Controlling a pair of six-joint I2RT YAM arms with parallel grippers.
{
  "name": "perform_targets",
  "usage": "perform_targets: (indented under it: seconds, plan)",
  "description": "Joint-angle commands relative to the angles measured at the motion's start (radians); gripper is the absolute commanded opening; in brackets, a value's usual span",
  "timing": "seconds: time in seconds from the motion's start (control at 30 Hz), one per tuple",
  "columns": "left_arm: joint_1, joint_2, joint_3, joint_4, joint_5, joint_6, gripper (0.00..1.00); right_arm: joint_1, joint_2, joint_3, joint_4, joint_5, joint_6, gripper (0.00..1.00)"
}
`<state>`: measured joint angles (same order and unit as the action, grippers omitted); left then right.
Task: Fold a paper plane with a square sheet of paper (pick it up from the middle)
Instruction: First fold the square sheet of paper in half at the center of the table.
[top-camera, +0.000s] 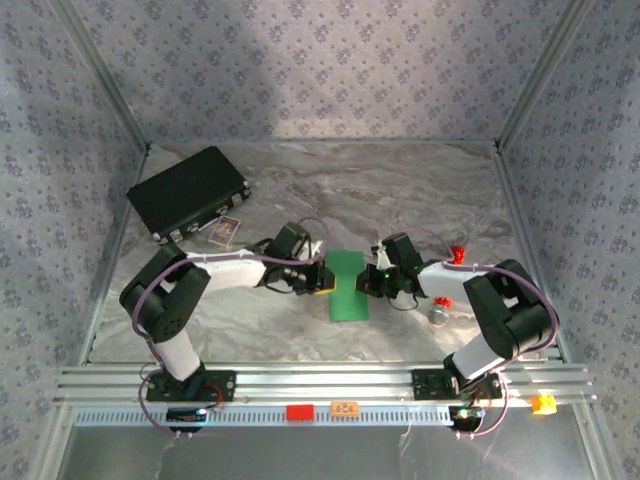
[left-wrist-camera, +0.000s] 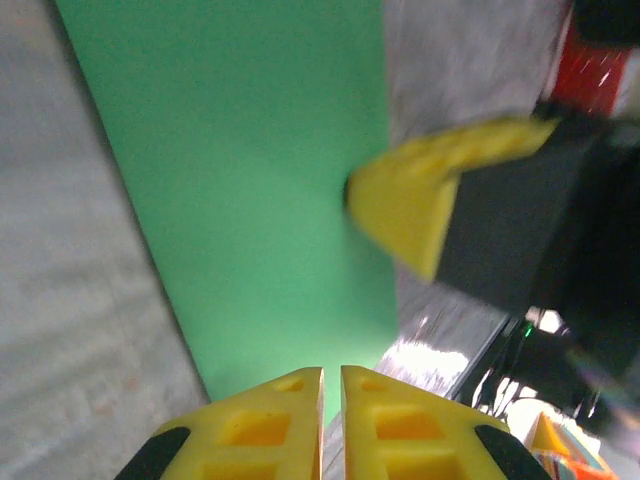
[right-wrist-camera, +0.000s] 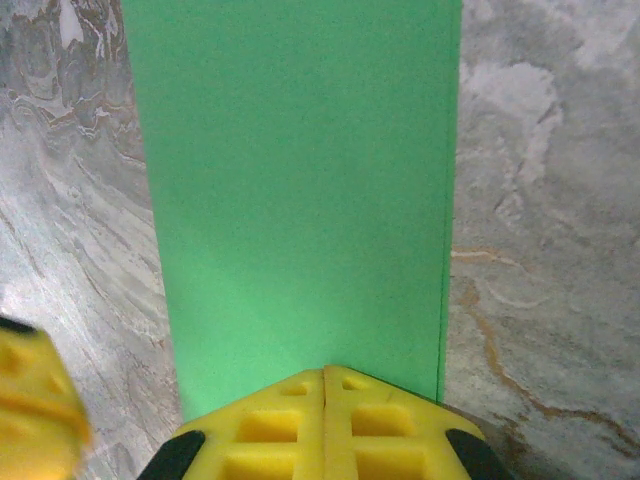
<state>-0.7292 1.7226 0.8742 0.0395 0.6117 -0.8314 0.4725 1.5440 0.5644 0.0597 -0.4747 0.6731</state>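
Note:
The square sheet of paper (top-camera: 348, 285) is bright green and lies flat on the marble table as a narrow rectangle, folded double; it does not have the shape of a paper plane. My left gripper (top-camera: 322, 277) is at its left long edge and my right gripper (top-camera: 372, 281) at its right one, facing each other. In the left wrist view the paper (left-wrist-camera: 250, 170) runs under my left gripper (left-wrist-camera: 331, 372), whose jaws stand a hair apart with nothing seen between them. In the right wrist view my right gripper (right-wrist-camera: 326, 370) is shut, tips on the paper (right-wrist-camera: 300, 180).
A black case (top-camera: 188, 192) lies at the back left with a small card (top-camera: 226, 230) beside it. A small red cylinder (top-camera: 459, 252) and a silvery object (top-camera: 438, 314) sit near the right arm. Patterned walls enclose the table, and an aluminium rail (top-camera: 320, 385) runs along the front.

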Motion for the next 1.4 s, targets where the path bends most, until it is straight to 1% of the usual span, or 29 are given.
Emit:
perform_targets:
  seconds: [0.0,0.1,0.23,0.43,0.6,0.87,1.07,1.13,1.23,1.33,1.37]
  plan:
    - [0.046,0.048,0.108,0.036,-0.004,0.008,0.12,-0.01,0.032,-0.046,-0.167,0.11,-0.003,0.0]
    - [0.059,0.101,0.16,0.022,-0.024,0.021,0.12,-0.009,0.036,-0.05,-0.163,0.113,0.001,0.0]
    - [0.065,0.197,0.222,0.035,-0.005,0.007,0.11,-0.009,0.039,-0.048,-0.159,0.111,0.002,0.0]
    - [0.067,0.273,0.277,0.037,-0.004,0.018,0.12,-0.009,0.028,-0.051,-0.163,0.11,-0.001,0.0]
    - [0.068,0.287,0.285,0.07,0.006,0.015,0.13,-0.009,0.032,-0.054,-0.166,0.111,-0.001,0.0]
    - [0.094,0.294,0.259,0.084,-0.027,0.014,0.13,-0.01,0.041,-0.055,-0.161,0.112,-0.002,0.0]
    - [0.096,0.342,0.259,0.06,-0.049,-0.003,0.11,-0.006,0.03,-0.048,-0.141,0.087,-0.009,0.0]
    - [0.096,0.339,0.259,0.018,-0.07,-0.015,0.1,-0.003,0.006,-0.044,-0.131,0.07,-0.007,0.0]
    - [0.095,0.33,0.239,0.02,-0.089,-0.02,0.1,-0.001,-0.049,-0.022,-0.141,0.044,-0.009,0.06]
    - [0.096,0.336,0.24,0.01,-0.087,-0.022,0.1,0.002,-0.148,0.013,-0.229,0.077,-0.004,0.15]
    - [0.095,0.335,0.239,0.009,-0.086,-0.022,0.09,0.002,-0.194,0.017,-0.258,0.096,0.002,0.21]
